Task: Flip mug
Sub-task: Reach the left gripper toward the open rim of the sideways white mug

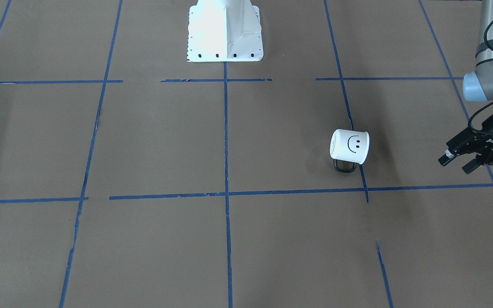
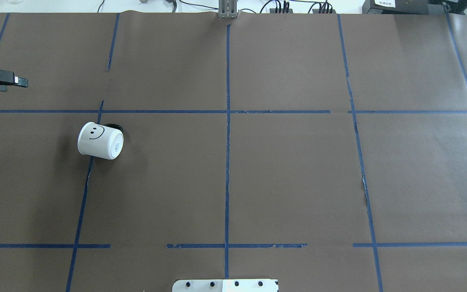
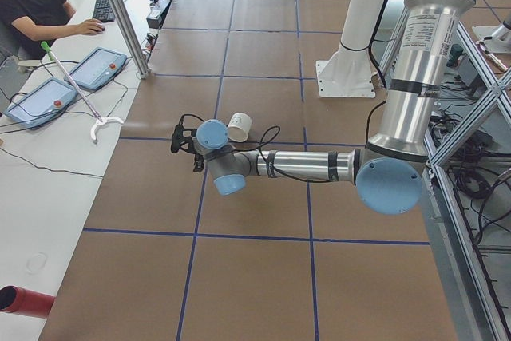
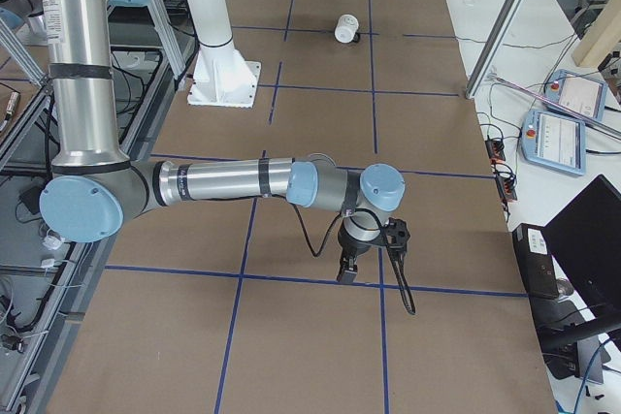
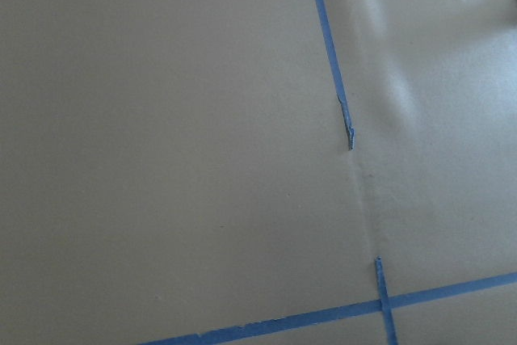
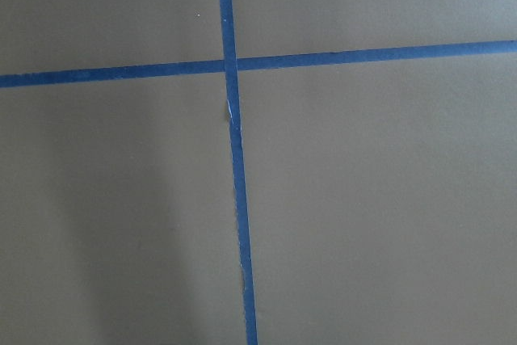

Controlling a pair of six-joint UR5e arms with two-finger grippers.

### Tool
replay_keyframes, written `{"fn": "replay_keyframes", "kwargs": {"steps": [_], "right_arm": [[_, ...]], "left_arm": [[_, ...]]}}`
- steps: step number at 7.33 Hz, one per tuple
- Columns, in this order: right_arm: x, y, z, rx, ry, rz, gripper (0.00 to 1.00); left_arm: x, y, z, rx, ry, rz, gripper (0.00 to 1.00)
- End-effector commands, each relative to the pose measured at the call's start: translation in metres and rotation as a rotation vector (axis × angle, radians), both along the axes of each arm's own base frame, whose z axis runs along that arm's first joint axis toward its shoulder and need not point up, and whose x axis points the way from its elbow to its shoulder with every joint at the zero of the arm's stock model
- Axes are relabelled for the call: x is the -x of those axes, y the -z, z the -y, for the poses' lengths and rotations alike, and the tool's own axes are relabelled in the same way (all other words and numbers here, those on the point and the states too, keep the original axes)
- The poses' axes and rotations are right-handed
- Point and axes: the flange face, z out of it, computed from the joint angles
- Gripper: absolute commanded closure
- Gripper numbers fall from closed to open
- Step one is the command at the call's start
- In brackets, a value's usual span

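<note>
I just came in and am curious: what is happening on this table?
The robot is to flip the mug, which lies on its side on the table, touched by nothing. The left gripper hovers a little apart from it, open and empty. The right gripper hangs far from the mug; it is open too.

I note: mug [image 1: 349, 146] white, black smiley [image 1: 353, 144] on its side, black handle [image 1: 345, 171]. Table [image 1: 144, 141] brown, gridded in blue tape [image 1: 226, 141]. Left pincer [image 1: 456, 164] black. Left arm [image 1: 492, 25] grey with pale-blue joint caps. Base [image 1: 225, 30] white.
</note>
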Motion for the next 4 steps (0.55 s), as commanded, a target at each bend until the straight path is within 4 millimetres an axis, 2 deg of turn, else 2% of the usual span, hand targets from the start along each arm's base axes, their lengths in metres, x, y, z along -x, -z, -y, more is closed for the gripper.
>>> {"fn": "replay_keyframes", "kwargs": {"steps": [1,3,4], "right_arm": [[0.000,0.000,0.000,0.000,0.000,0.000,0.00],[0.000,0.000,0.000,0.000,0.000,0.000,0.00],[0.000,0.000,0.000,0.000,0.000,0.000,0.00]], "left_arm": [[-0.017,0.005,-0.013,0.081,0.042,-0.130,0.00],[-0.055,0.016,-0.031,0.098,0.126,-0.256,0.00],[-0.082,0.021,-0.041,0.094,0.107,-0.270,0.00]]}}
